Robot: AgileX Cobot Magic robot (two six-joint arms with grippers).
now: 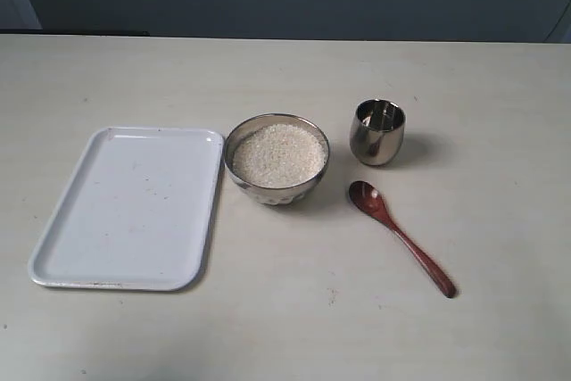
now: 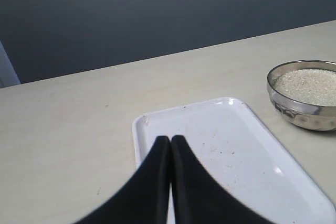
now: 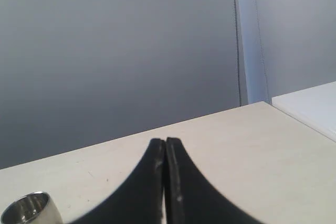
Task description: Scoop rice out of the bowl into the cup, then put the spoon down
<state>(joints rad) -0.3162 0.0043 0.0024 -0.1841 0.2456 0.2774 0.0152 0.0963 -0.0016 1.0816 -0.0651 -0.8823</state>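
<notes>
The steel bowl (image 1: 276,160) stands mid-table, filled with a pale heap of rice (image 1: 278,154). To its right is the small steel cup (image 1: 377,131). The reddish-brown wooden spoon (image 1: 401,236) lies flat in front of the cup, scoop toward the bowl, handle pointing to the near right. Neither arm shows in the exterior view. My left gripper (image 2: 170,139) is shut and holds nothing, hovering over the white tray (image 2: 247,150), with the bowl (image 2: 304,95) farther off to one side. My right gripper (image 3: 165,141) is shut and empty too; the cup's rim (image 3: 29,208) shows at the frame's edge.
A white rectangular tray (image 1: 125,209) lies left of the bowl, nothing on it. The beige table (image 1: 294,327) ends at a dark wall behind. A white surface (image 3: 310,106) adjoins the table in the right wrist view.
</notes>
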